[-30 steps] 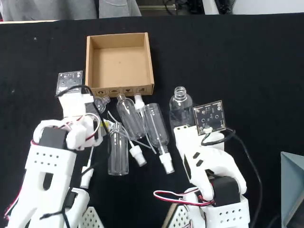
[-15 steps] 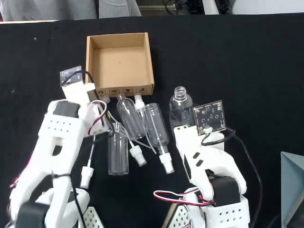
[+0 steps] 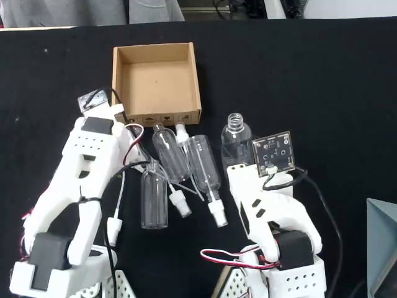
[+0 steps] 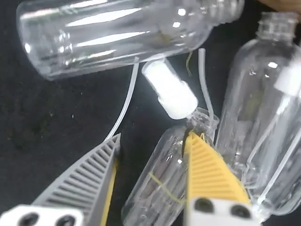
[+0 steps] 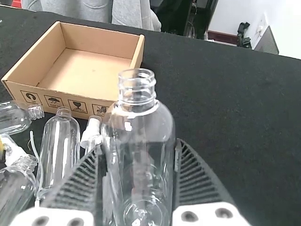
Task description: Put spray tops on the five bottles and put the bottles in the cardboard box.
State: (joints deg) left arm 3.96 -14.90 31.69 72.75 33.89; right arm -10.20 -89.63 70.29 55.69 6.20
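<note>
Over 1 second we watched the left claw (image 4: 153, 136) sink toward the table; it hung partly open over a lying bottle (image 4: 157, 193), gripping nothing. The right claw (image 5: 136, 149) clasped 1 capless upright bottle (image 5: 138, 117) near that box.

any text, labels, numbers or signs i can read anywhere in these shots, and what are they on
No words or numbers can be read anywhere.
cardboard box: a row of four small printed pictograms on its front wall, too small to make out; no legible lettering.
upright bottle: clear, no label.
lying bottles: clear, no labels.
</note>
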